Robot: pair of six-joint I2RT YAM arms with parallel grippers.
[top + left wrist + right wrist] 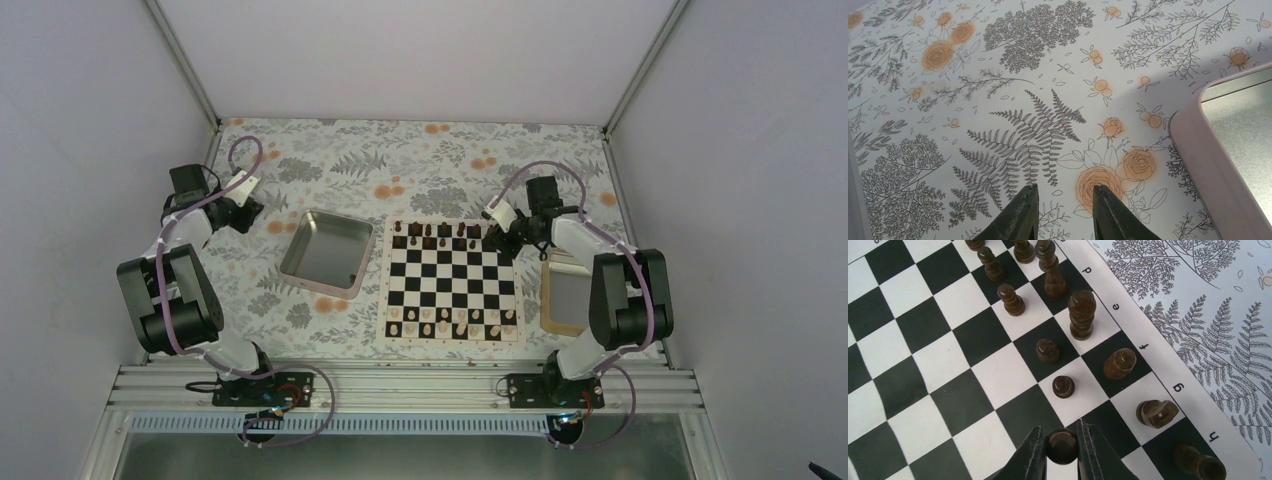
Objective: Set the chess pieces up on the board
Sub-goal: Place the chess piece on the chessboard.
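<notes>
Most of the table is a white floral-printed tablecloth (430, 160); at its middle lies the square black-and-white chequered chessboard with a light wooden border (452, 285), and just left of it a shiny square metal tray (322, 250); tiny dark brown wooden chess pieces (440, 235) stand along the board's far two rows. The left gripper (1065, 189) hangs over bare cloth just left of the tray, well apart from the board, jaws a little parted and holding nothing; the right gripper (1060, 432) is over the board's far right corner, jaws closed on a round-headed dark brown pawn (1062, 447), held upright, its long axis pointing at the wrist camera. The pawn row runs away from the fingers, its nearest pawn on the white square beside file f; the next square, black and beside g, looks free and lies just right of the held pawn; whether the pawn touches the board I cannot tell. The right arm is plainly nearer; the move probably needs a slight shift and a lowering.
</notes>
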